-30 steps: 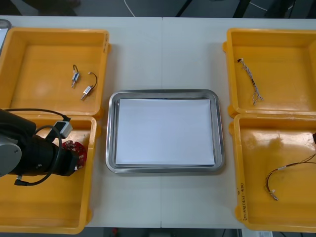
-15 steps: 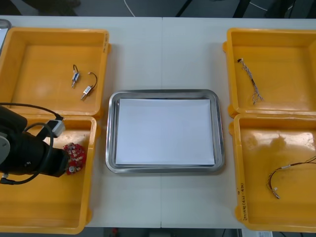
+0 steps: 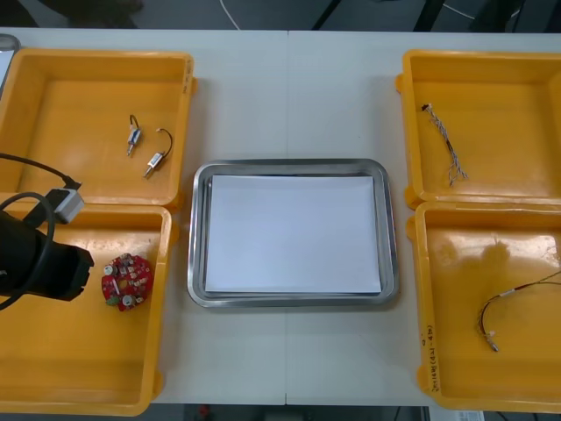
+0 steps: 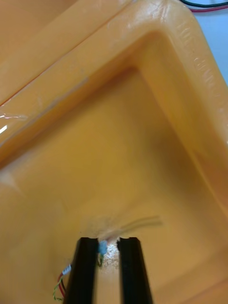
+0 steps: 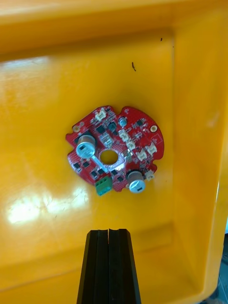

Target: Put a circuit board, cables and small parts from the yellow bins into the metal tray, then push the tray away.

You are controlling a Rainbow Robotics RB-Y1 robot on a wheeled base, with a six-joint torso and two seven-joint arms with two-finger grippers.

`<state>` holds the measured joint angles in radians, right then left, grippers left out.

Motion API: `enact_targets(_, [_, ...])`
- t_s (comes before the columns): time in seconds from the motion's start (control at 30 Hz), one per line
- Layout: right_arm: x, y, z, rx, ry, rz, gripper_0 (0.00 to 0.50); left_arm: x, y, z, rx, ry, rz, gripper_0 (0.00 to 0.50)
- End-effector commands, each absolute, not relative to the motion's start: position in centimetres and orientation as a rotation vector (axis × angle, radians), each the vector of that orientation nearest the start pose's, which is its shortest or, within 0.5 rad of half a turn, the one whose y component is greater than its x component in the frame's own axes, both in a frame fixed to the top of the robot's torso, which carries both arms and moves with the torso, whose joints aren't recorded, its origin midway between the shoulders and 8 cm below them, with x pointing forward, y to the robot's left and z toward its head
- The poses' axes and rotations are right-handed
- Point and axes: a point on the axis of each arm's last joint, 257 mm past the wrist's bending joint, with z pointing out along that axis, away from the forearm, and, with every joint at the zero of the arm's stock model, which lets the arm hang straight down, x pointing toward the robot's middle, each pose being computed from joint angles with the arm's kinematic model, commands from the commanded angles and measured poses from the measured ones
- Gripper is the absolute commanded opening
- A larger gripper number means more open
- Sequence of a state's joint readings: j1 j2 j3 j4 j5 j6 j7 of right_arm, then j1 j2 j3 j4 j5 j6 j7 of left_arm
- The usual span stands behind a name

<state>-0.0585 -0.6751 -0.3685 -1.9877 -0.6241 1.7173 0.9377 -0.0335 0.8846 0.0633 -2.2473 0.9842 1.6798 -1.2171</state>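
The left claw, closed on nothing, hangs short of the one circuit board in the lower-left of four yellow bins; closed like this, it could only shove the board. The right claw is opening around the tip of the one red and yellow cable, lower right, and may drop it. Also there: two small metal parts, one twisted cable, one metal tray.

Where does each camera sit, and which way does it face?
Front view: above the arms, looking steeply down at the table; the left arm at the left edge.
Left wrist view: on the left wrist, looking past its shut jaws at the red circuit board in a yellow bin.
Right wrist view: on the right wrist, looking into another yellow bin, jaws parted around a red and yellow cable.
Shared: front and left wrist views both show the circuit board.
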Motion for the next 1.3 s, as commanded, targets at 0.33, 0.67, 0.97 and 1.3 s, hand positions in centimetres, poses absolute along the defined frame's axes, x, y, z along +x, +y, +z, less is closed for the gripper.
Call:
enact_targets(0.33, [38.8,-46.8,-20.0,0.808,2.486,0.003,0.500,34.9,30.8,-16.9,0.349,2.722,-0.118,0.000])
enact_targets(0.67, [38.5,-46.8,-19.7,0.790,2.495,0.019,0.500,35.1,30.9,-16.6,0.391,2.706,-0.100,0.000])
enact_targets(0.97, [38.4,-46.1,-19.4,0.769,2.510,0.038,0.500,34.8,31.4,-16.8,0.594,2.682,-0.043,0.000])
enact_targets(1.3, [38.1,-42.2,-19.5,0.740,2.551,0.114,0.500,34.7,31.4,-17.4,0.865,2.606,0.012,0.001])
